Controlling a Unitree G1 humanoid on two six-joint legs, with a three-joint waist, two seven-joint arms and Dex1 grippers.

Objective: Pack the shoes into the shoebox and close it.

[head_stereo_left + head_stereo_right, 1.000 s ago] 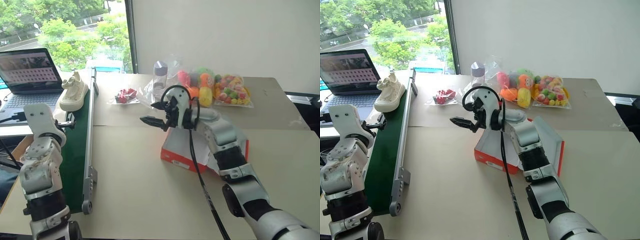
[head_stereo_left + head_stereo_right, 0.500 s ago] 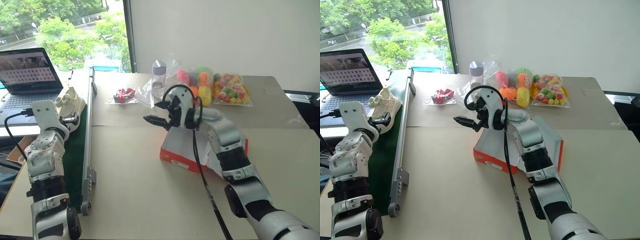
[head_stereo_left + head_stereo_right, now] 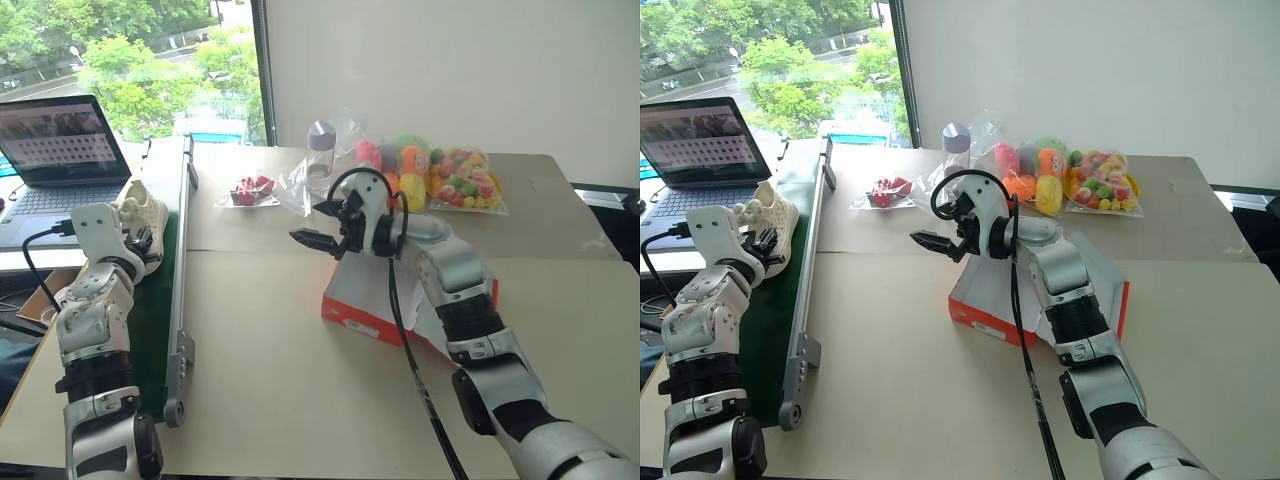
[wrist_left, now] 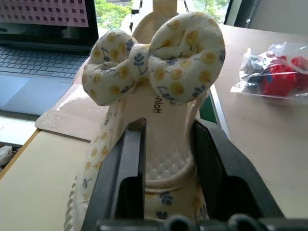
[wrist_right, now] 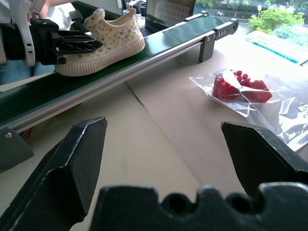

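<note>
One cream shoe [image 3: 146, 212] with small yellow flowers and a bow lies on the green conveyor belt [image 3: 158, 300] at the left, beside the laptop. My left gripper [image 3: 134, 241] is closing on its toe end; in the left wrist view the black fingers [image 4: 126, 168] are on both sides of the front of the shoe [image 4: 154, 91]. The red shoebox [image 3: 358, 314] stands open on the table's middle, its white inside largely hidden by my right arm. My right gripper [image 3: 318, 224] hangs open and empty over the box's far left corner.
A laptop [image 3: 58, 150] stands at the far left by the window. At the back of the table lie a bag of red bricks [image 3: 250, 190], a small bottle [image 3: 320, 148] and bags of colourful toys [image 3: 432, 176]. Bare cardboard stretches in front of the box.
The shoe came nearer along the belt. My left hand reached to its toe end and the fingers went from wide open to closing on it. The right arm held still.
</note>
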